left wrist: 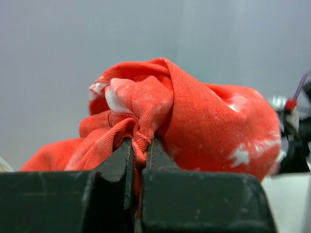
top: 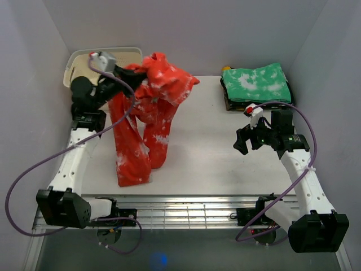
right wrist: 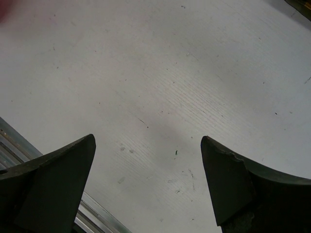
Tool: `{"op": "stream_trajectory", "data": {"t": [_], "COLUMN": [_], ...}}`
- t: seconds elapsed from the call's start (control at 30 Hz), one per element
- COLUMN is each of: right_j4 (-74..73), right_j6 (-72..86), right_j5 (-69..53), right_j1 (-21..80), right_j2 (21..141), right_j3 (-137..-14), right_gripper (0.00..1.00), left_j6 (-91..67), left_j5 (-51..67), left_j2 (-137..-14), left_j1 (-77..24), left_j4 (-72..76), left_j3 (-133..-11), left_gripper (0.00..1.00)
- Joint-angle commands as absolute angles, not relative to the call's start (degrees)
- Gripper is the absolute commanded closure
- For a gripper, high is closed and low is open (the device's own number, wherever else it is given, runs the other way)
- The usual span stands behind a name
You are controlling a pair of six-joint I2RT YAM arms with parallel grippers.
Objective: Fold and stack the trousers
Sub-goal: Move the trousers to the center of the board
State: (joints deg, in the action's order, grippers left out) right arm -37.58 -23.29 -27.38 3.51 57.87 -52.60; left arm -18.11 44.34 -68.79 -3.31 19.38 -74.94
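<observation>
**Trousers raised, not yet laid flat**

The red-orange, white-blotched cloth trousers [top: 151, 113] are hung at upper centre-left of the overhead view. A bunched fold is pinched in the left gripper [left wrist: 141, 145], and the legs are draped onto the white surface [top: 214, 158]. The right gripper [top: 241, 141] is spread wide and empty at mid-right. The step is judged to be spreading out before folding. A second grasp by the free gripper is probably called for next.

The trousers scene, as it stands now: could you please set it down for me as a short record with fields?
trousers: red-orange with white blotches, unfolded, top bunched and held up, legs trailing down onto the table
left pincer: shut on a bunch of the trousers' cloth
right pincer: open, holding nothing, over bare table
green cloth: folded, at the table's far right
white basket: far left, behind the left arm
folding: not yet done
</observation>
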Motion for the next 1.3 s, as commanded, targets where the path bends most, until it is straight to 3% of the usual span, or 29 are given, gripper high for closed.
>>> {"op": "stream_trajectory", "data": {"t": [0.0,0.23,0.5,0.53,0.57,0.63,0.8,0.9,1.03,1.13,1.27], "right_j4": [-38.3,-41.7,-46.8,-47.1,-47.5,-48.2,-47.6,-46.0,-45.7,-43.4,-48.0], "right_j6": [-22.9,-24.5,-31.5,-32.1,-32.3,-32.9,-33.5,-31.3,-28.0,-26.2,-26.8], "right_j5": [-28.1,-27.9,-33.7,-35.2,-35.6,-36.0,-33.2,-30.4,-27.5,-24.6,-20.4], "right_j1": [3.8,3.8,3.7,3.9,4.0,4.1,6.2,9.3,10.7,10.8,11.2], "right_j2": [58.3,59.0,58.3,58.1,58.2,58.4,58.7,60.3,64.3,66.2,73.9], "right_j3": [-54.1,-55.9,-54.7,-55.0,-55.3,-56.6,-57.5,-55.3,-51.7,-51.4,-54.3], "right_gripper": [0.06,0.05,0.03,0.03,0.03,0.02,0.02,0.02,0.04,0.02,0.06], "left_j6": [-6.1,2.3,-14.3,-17.5,-17.5,-16.7,-14.4,-12.2,8.3,20.2,22.7], "left_j5": [46.1,48.2,64.5,62.6,62.6,59.0,52.3,51.2,47.2,45.0,33.7], "left_j2": [-70.8,-83.9,-98.9,-100.4,-100.8,-99.3,-94.1,-92.6,-92.6,-89.7,-87.5], "left_j1": [-12.3,-26.0,-28.7,-28.7,-28.7,-28.7,-24.1,-18.9,-18.0,-18.3,-18.2], "left_j4": [12.0,-1.6,-8.4,-8.8,-8.6,-7.9,-11.3,-18.6,-41.2,-49.1,-48.3], "left_j3": [-67.3,-66.4,-76.9,-79.2,-79.2,-80.5,-83.4,-85.2,-89.6,-85.4,-74.4], "left_gripper": [1.0,1.0,1.0,0.71,0.71,0.39,0.19,0.13,0.12,0.12,0.12]}}
